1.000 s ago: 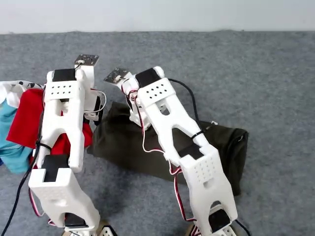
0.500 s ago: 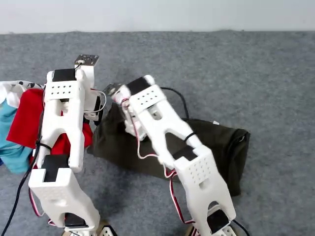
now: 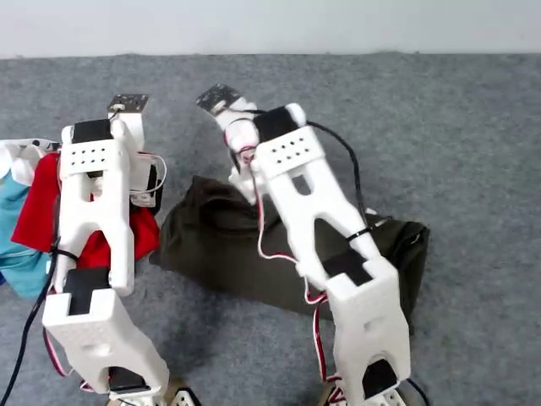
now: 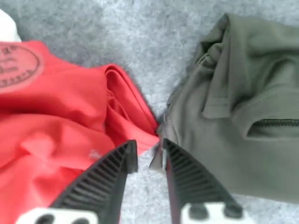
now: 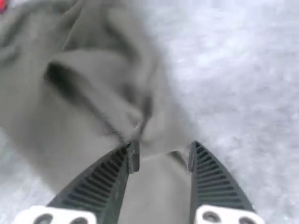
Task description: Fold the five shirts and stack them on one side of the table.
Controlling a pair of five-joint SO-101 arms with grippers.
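Risk: olive shirt (image 3: 220, 245), bunched mid-table, under right gripper (image 5: 161, 156), jaws apart; we judge pinch may catch one layer. Left gripper (image 4: 149, 156), slightly parted, could snag red shirt (image 4: 51, 107) near table's left edge.

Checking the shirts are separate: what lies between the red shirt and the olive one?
Bare grey carpet, seen in the left wrist view; the gap between red shirt and olive shirt narrows near the left gripper.

grey fuzzy desk (image 3: 456, 127); olive shirt (image 3: 211, 245) crumpled mid-desk; red shirt (image 3: 38, 211) just beside it, left side; teal shirt (image 3: 13, 216) and white shirt (image 3: 15, 156) bunched at left edge, touching red
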